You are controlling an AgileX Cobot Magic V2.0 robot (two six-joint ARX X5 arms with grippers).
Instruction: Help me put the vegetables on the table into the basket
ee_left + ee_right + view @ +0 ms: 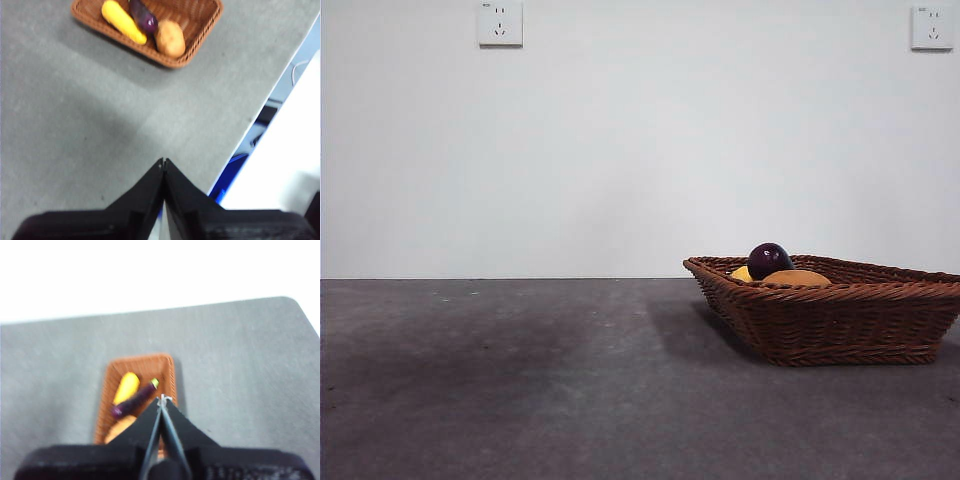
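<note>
The brown wicker basket (pixel 840 320) stands on the grey table (pixel 520 380) at the right of the front view. Inside it lie the yellow corn cob (pixel 123 22), the purple eggplant (pixel 144 18) and the brown potato (pixel 170 38), side by side. The front view shows only the eggplant's top (pixel 769 259), the potato (pixel 796 279) and a bit of the corn cob above the rim. My left gripper (pixel 163 162) is shut and empty, high over bare table, well away from the basket (pixel 195 30). My right gripper (pixel 163 400) is shut and empty, high above the basket (pixel 167 371). Neither arm shows in the front view.
A white wall with two sockets (pixel 500 24) backs the table. In the left wrist view the table's edge (pixel 260 107) runs close by, with blue and white things beyond it. The right wrist view shows the table's rounded corner (pixel 290 302).
</note>
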